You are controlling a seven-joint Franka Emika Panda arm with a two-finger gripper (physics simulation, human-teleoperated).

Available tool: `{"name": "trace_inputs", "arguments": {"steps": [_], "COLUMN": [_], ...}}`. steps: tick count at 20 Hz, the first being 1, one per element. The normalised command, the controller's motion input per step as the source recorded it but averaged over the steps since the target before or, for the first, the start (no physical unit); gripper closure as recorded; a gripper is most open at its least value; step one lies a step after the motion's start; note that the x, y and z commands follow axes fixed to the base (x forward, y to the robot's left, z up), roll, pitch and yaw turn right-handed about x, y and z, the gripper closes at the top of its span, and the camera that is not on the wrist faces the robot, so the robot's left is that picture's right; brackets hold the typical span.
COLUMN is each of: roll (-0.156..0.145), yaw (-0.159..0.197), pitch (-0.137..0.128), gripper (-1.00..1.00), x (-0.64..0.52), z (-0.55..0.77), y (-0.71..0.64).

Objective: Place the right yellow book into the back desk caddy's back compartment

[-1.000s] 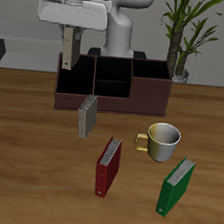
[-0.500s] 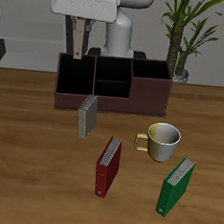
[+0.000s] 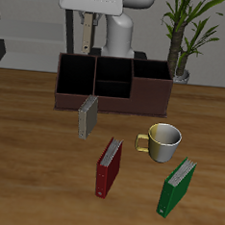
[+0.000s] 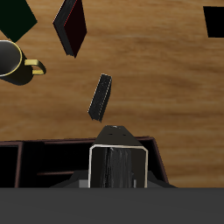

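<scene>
My gripper is shut on the right yellow book, which hangs upright from it, high above the back desk caddy and over one of its end sections. The back compartment is the farther black cell of the split middle section, beside and below the book. In the wrist view the held book sits between my gripper jaws, with the caddy under it. The other yellowish-grey book stands on the table in front of the caddy; it also shows in the wrist view.
A red book, a green book and a yellow-handled mug stand nearer the table's front edge. A potted plant stands behind the caddy's other end. A dark object shows at the edge of the wrist view.
My gripper, with the yellow book in it, has risen and moved sideways along the caddy toward its middle section. Nothing on the table has moved.
</scene>
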Motion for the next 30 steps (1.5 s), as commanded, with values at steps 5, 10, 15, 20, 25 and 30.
{"name": "trace_inputs", "arguments": {"steps": [5, 10, 15, 20, 25, 30], "roll": [0.024, 0.016, 0.020, -0.007, 0.020, 0.023], "yaw": [0.058, 0.068, 0.146, 0.159, 0.189, 0.212], "pitch": [-0.036, 0.003, 0.027, 0.006, 0.009, 0.027], "gripper": [1.00, 1.00, 1.00, 1.00, 1.00, 1.00], "x": [-0.38, -0.23, -0.10, -0.10, -0.07, 0.04], "z": [0.06, -0.05, -0.09, -0.08, -0.05, -0.02], "y": [0.10, 0.03, 0.02, 0.06, 0.17, 0.20]}}
